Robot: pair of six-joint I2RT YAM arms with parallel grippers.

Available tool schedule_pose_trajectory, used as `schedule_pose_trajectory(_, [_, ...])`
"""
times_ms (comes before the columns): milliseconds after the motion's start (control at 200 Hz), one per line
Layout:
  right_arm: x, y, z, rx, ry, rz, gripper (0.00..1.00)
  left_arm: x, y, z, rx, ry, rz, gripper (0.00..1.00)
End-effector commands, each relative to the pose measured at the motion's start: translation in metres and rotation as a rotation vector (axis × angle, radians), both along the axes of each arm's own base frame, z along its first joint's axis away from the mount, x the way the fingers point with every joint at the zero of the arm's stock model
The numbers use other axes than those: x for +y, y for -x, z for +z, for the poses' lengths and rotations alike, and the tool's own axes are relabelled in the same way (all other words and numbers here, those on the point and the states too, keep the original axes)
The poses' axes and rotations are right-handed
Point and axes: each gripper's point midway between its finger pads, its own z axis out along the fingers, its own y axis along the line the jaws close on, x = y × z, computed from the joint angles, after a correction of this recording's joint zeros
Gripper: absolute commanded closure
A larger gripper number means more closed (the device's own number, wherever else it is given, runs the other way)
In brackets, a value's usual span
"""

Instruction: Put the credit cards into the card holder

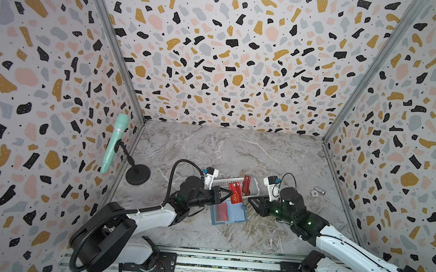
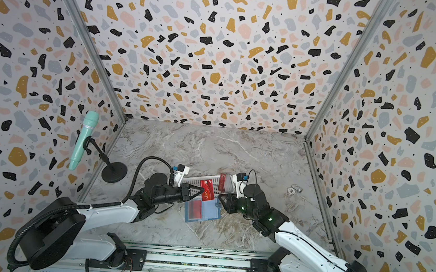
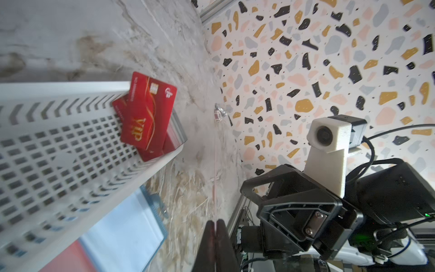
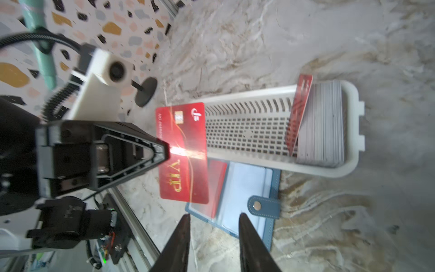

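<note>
Top view — left gripper (image 1: 229,193) clamped shut on a thin red plastic VIP card (image 1: 236,197), above the open blue-grey leather-like card holder (image 1: 236,212) beside the white perforated plastic basket (image 1: 255,193).
Left wrist: card edge-on; other red cards (image 3: 146,117) in the basket.
Right wrist — right gripper (image 4: 213,216) part open, empty, near the holder's snap tab (image 4: 257,206). Card pinched mid long edge, long axis across the fingers, VIP end toward the holder; tilt hard to read. Best to turn a short edge into the empty clear sleeve.
</note>
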Motion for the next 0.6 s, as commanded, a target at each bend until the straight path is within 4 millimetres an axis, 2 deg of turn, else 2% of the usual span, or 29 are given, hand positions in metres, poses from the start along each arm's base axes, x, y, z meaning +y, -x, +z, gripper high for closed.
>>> schedule_pose_trajectory(0, [-0.006, 0.004, -0.028, 0.022, 0.107, -0.018, 0.65, 0.013, 0.013, -0.022, 0.038, -0.057, -0.015, 1.0])
schedule_pose_trajectory(110, [-0.003, 0.011, -0.051, 0.069, 0.135, -0.002, 0.69, 0.02, 0.024, -0.038, 0.087, -0.073, -0.025, 1.0])
schedule_pose_trajectory(320, [0.002, 0.014, -0.081, 0.131, 0.184, 0.003, 0.7, 0.026, 0.039, -0.061, 0.189, -0.086, -0.032, 1.0])
schedule_pose_trajectory(591, [0.003, 0.011, -0.099, 0.157, 0.212, -0.02, 0.72, 0.029, 0.046, -0.077, 0.269, -0.099, -0.022, 1.0])
